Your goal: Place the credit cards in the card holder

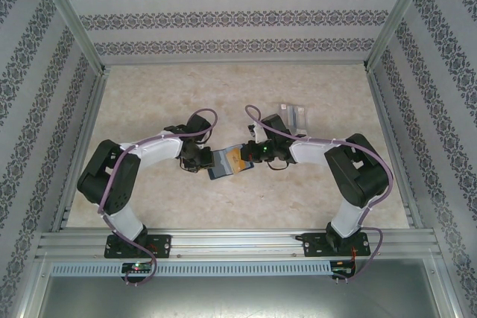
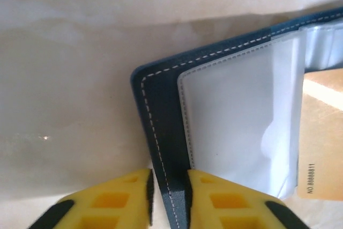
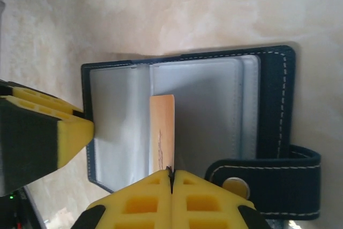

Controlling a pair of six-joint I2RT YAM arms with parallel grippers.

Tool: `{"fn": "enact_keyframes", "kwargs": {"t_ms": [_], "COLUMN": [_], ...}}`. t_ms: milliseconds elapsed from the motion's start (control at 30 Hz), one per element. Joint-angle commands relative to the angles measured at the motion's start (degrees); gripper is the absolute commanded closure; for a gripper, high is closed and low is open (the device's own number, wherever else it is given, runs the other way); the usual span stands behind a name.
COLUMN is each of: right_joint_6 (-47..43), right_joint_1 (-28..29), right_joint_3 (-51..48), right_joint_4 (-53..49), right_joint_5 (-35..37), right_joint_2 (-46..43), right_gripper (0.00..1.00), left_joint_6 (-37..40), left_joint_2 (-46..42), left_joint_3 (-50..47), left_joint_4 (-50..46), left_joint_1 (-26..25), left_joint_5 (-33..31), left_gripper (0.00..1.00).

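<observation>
Marbled table (image 1: 149,109): open navy card holder (image 3: 273,105), orange card (image 3: 162,127) protruding.

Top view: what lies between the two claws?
The open card holder, with the orange card on it, spans from left claw to right claw in the top view.

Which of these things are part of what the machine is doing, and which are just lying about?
In the job: card holder; orange card; left gripper on the holder's edge; right gripper pinching the card.
Lying about: clear plastic box.
</observation>
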Motion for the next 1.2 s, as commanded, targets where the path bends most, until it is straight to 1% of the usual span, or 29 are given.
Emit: {"fn": "enact_keyframes", "kwargs": {"t_ms": [0,133,200,333,567,667,733,833,967,1067,1167], "right_joint_6": [2.6,2.7,3.1,5.1,3.6,2.3,2.1,3.5,4.5,7.7,9.3], "right_joint_1": [0.5,0.6,0.5,0.7,1.0,1.4,1.6,1.7,1.4,0.7,0.1], "right_joint_3": [-0.1,-0.2,-0.3,-0.3,-0.7,-1.1,-2.0,-2.6,-3.0,-3.2,-3.8], "right_joint_4": [2.2,4.1,5.1,8.5,10.1,12.2,15.9,19.7,20.7,23.4,25.0], "right_joint_5": [-1.4,-1.7,-2.1,-4.0,-3.7,-4.2,-4.8,-6.6,-6.8,-10.2,-11.3], "right_joint_2": [0.7,1.5,2.5,4.6,5.6,5.6,5.9,6.5,6.7,6.9,6.4], "right_gripper": [1.0,1.0,1.0,1.0,1.0,1.0,1.0,1.0,1.0,1.0,1.0], "left_joint_6": [1.5,1.5,1.9,2.6,2.5,2.4,2.4,2.7,2.9,2.9,3.3], "left_joint_2": [1.8,3.0,3.9,4.5,4.4,4.5,4.6,4.2,3.9,3.8,3.5], "left_joint_3": [2.0,2.4,3.5,5.2,6.0,6.1,6.1,5.7,5.0,4.4,4.1], "left_joint_4": [-2.4,-2.4,-3.7,-5.5,-5.6,-5.9,-6.5,-7.0,-6.7,-6.0,-5.9], "left_joint_1": [-0.6,-0.7,-0.6,-0.6,-0.6,-0.6,-0.5,-0.3,0.5,1.4,1.8], "left_joint_5": [-0.8,-1.3,-1.5,-3.2,-3.2,-3.8,-4.6,-5.1,-4.9,-4.0,-3.9], "left_gripper": [0.79,0.81,0.83,0.83,0.82,0.82,0.82,0.82,0.82,0.83,0.83]}}
